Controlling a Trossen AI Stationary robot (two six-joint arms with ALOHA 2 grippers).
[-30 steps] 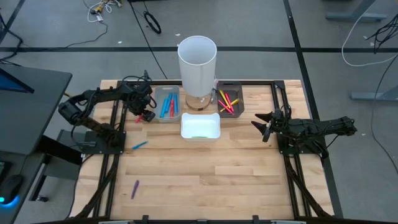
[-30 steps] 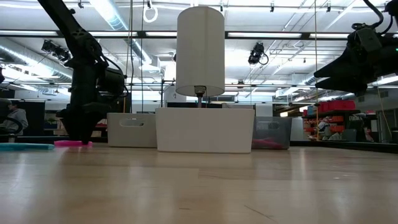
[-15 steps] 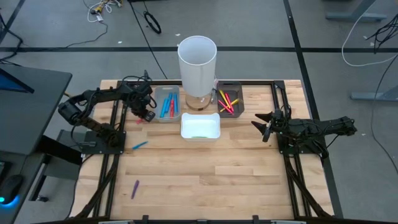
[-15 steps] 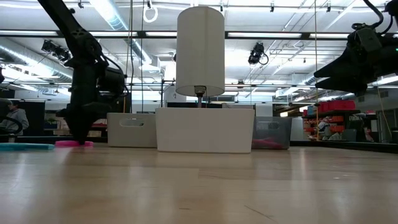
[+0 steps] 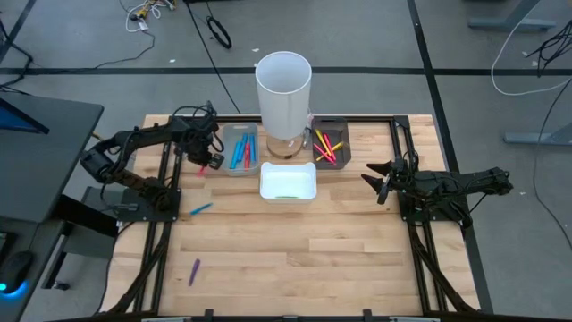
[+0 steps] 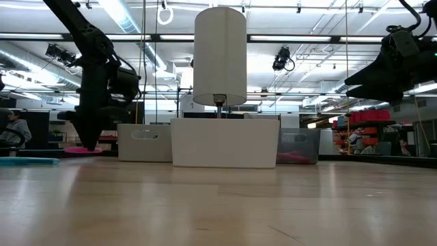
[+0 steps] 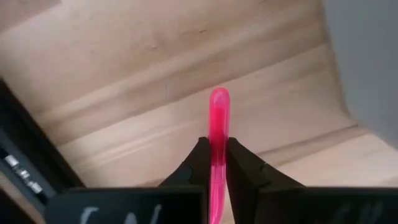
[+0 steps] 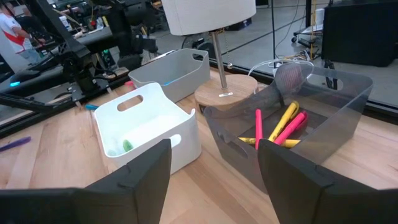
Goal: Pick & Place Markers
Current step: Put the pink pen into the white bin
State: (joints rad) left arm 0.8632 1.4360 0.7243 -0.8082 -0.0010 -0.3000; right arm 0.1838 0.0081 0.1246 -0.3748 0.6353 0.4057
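My left gripper (image 5: pixel 205 164) stands at the table's far left, beside the light grey tray (image 5: pixel 224 143), shut on a pink marker (image 7: pixel 217 112). In the low view the pink marker (image 6: pixel 82 149) lies about level under the gripper (image 6: pixel 86 142). A blue marker (image 5: pixel 200 209) and a purple marker (image 5: pixel 194 272) lie flat on the table. The grey tray holds blue and red markers (image 5: pixel 241 152). The dark tray (image 5: pixel 343 148) holds yellow and red markers (image 8: pixel 281 127). My right gripper (image 5: pixel 376 183) hangs open over the table's right side, touching nothing. My left gripper pinches the pink marker around its middle (image 7: pixel 217 134) between its two fingertips (image 7: pixel 198 158). The fingers come from above, pointing down, and lie across the marker. The marker sits about level, a little above the table, one rounded end (image 7: pixel 219 94) reaching out past the fingers.
A tall white cylinder (image 5: pixel 284 89) on a round wooden base stands between the two far trays. A white tray (image 5: pixel 312 184) with something green inside sits in front of it. Black rails (image 5: pixel 165 206) run along both table sides. The near half is bare wood but for the purple marker.
My left gripper has shut on the pink marker, which lay on the table, and has risen slightly with it. The marker now hangs level just above the wood.
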